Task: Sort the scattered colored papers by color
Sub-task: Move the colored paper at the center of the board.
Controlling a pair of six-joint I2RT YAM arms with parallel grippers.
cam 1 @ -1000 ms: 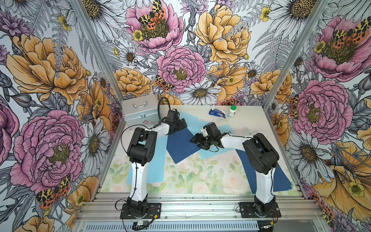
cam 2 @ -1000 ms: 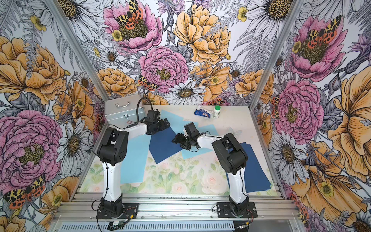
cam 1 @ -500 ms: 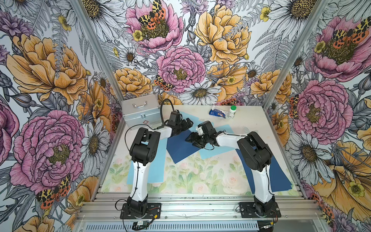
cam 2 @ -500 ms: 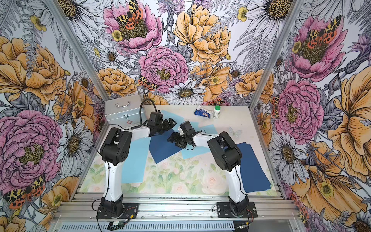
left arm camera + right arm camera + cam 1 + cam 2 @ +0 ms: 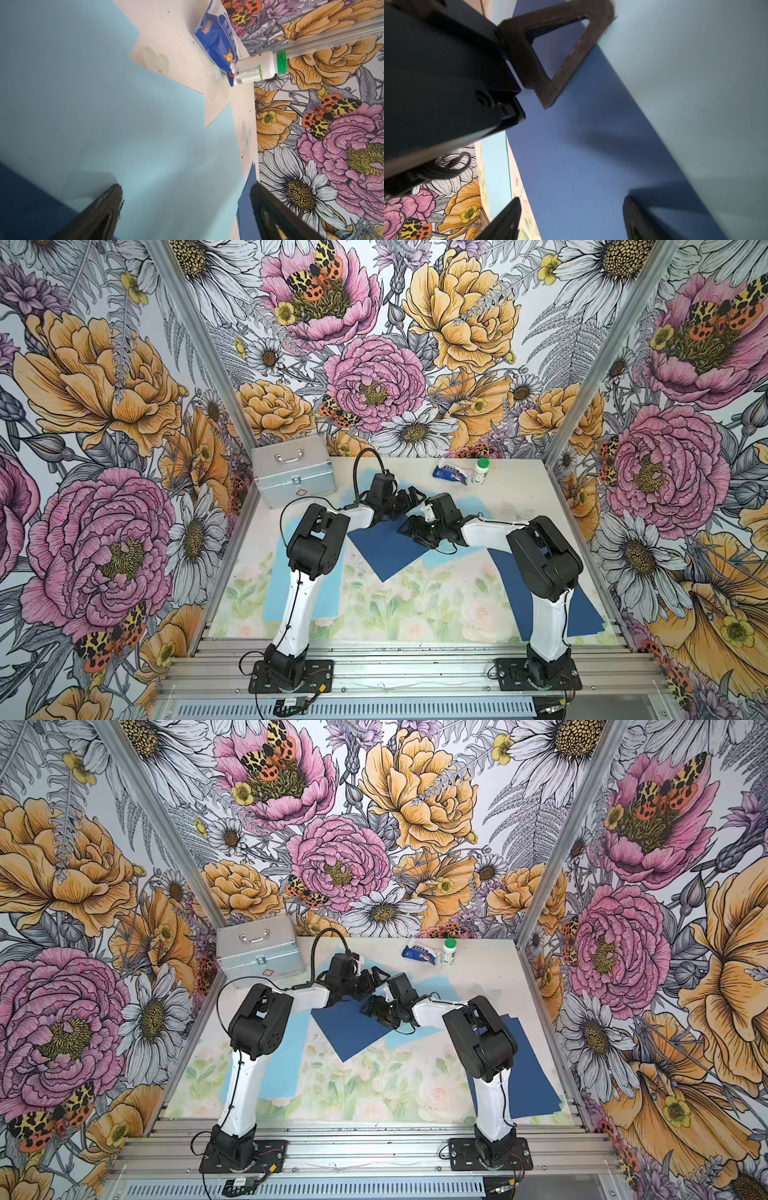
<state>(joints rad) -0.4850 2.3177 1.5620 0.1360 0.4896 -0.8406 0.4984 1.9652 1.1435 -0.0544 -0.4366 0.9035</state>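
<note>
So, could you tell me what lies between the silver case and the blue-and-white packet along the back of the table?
In both top views, my left arm's black cable loop and the top of its gripper lie between silver case and packet.

Right gripper [image 5: 409, 528] and left gripper [image 5: 411, 499] now closer together, over navy sheet [image 5: 384, 549].
</note>
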